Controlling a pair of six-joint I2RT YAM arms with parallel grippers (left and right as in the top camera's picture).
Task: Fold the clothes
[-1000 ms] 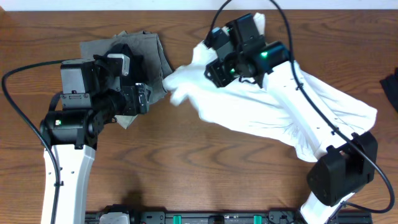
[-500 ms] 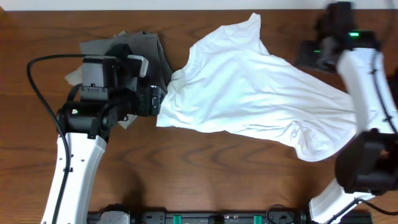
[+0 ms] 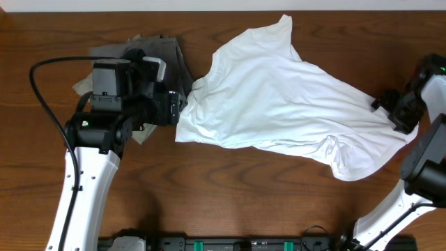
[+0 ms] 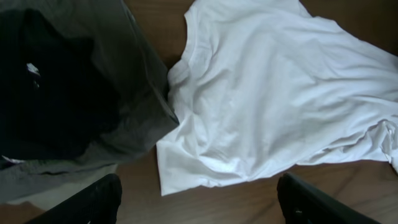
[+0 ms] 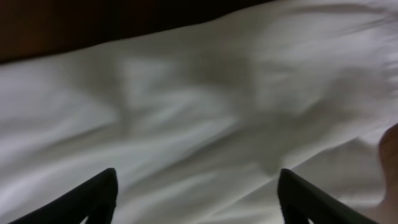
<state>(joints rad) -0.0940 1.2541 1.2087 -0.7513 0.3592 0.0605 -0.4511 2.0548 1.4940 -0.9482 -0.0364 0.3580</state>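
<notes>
The white fabric shirt (image 3: 279,97) is lying unfolded on the brown wooden surface (image 3: 230,181), its folding not yet starting. The left end effector (image 4: 199,190) and right end effector (image 5: 196,183) are gaping wide, holding nothing.

Dark brown wooden table (image 3: 230,188), pale strip (image 3: 70,5) along its far edge.

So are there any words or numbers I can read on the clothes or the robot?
No text can be read in any view.
The white shirt: plain, no print or label showing.
The grey cloth: plain.
The small white tag on the dark garment: too small and blurred to read.
The left arm and right arm: no readable markings.
</notes>
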